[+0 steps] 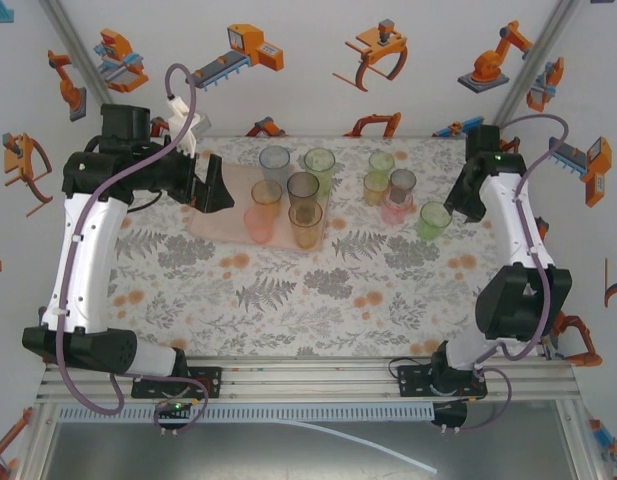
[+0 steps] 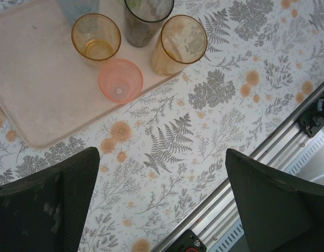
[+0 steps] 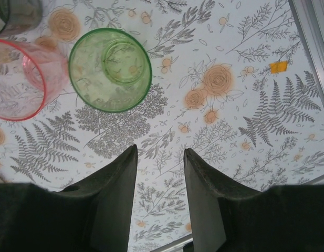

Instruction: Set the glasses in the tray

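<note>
The left claw [image 2: 162,210] stands wide apart with nothing between its fingers, only the flowered tablecloth [image 2: 204,131] beneath. At 11 o'clock from it in the wrist view lies the tray [image 2: 41,89], a rounded corner nearest the claw. On the tray a salmon tumbler [image 2: 119,80] stands closest. An orange tumbler [image 2: 96,37] is at 11 o'clock of it and a smoky tumbler [image 2: 147,21] at 1 o'clock. A bluish tumbler [image 2: 77,6] is cut off by the top of the frame. An amber tumbler [image 2: 178,46] stands right at the tray's long edge, and I cannot tell whether its base is wholly inside the rim. All are upright and empty. The aluminium rail [image 2: 256,178] runs at 4 o'clock of the claw.

The right claw [image 3: 160,152] is partly apart and grips nothing. At 11 o'clock of it a green tumbler [image 3: 110,70] stands upright on the cloth, clear of the fingertips, with nothing in between. A pink tumbler [image 3: 20,79] is just beside it at 9 o'clock, and a grey tumbler [image 3: 17,13] sits in the far corner. A small orange marker [image 3: 279,66] lies at 2 o'clock.

From above, the left arm [image 1: 88,240] bends in from 9 o'clock, with its claw over the tray's left end. The right arm [image 1: 518,230] is folded at the elbow on the 3 o'clock side. Its claw points at the green tumbler, which is off the tray.
</note>
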### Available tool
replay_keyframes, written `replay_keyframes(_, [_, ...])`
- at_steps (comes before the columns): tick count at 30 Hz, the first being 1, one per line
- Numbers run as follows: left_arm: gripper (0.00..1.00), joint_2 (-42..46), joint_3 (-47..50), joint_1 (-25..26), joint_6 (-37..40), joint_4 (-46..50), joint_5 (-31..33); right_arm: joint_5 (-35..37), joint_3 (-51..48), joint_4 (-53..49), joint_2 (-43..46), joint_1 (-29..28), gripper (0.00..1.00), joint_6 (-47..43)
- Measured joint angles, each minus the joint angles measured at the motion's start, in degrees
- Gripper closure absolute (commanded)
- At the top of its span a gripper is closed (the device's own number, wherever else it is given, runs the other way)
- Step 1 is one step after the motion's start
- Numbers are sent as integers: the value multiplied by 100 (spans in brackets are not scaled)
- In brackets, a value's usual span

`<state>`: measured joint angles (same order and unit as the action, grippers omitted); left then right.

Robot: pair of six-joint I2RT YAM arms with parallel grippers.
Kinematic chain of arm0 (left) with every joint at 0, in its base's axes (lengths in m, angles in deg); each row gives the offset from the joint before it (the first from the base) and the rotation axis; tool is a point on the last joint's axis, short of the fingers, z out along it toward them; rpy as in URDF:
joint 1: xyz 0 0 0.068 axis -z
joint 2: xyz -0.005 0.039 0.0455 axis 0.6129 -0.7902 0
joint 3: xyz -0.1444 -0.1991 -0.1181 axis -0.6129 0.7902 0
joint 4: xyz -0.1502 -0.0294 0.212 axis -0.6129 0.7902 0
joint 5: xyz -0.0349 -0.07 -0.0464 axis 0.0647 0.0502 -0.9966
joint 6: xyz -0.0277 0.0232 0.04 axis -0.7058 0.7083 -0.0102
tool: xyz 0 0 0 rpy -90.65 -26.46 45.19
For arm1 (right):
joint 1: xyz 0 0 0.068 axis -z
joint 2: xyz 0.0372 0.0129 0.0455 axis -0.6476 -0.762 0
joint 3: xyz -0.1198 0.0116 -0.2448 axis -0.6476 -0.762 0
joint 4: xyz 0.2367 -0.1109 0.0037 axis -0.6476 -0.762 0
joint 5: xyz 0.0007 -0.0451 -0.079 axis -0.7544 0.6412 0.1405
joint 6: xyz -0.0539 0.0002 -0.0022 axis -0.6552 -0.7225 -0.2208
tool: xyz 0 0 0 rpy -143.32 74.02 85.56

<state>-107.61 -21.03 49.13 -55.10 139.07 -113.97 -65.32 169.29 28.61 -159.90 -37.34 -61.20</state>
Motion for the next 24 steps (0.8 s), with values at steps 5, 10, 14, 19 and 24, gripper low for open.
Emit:
replay_keyframes(5, [3,2,103,0,-13,-28,22,-44,-94,402,-334,59,60,-4])
replay_keyframes(10, [3,7,197,0,-20,-87,24,-35,-138,671,-721,129,61,-26])
replay_keyframes(14, [3,22,256,0,-28,-105,48,-42,-144,817,-949,181,63,-31])
replay_keyframes(19, [3,31,280,0,-37,-131,66,-66,-212,960,-1115,229,65,-44])
replay_keyframes(24, [3,31,280,0,-61,-133,66,-90,-212,1071,-1333,232,70,-87])
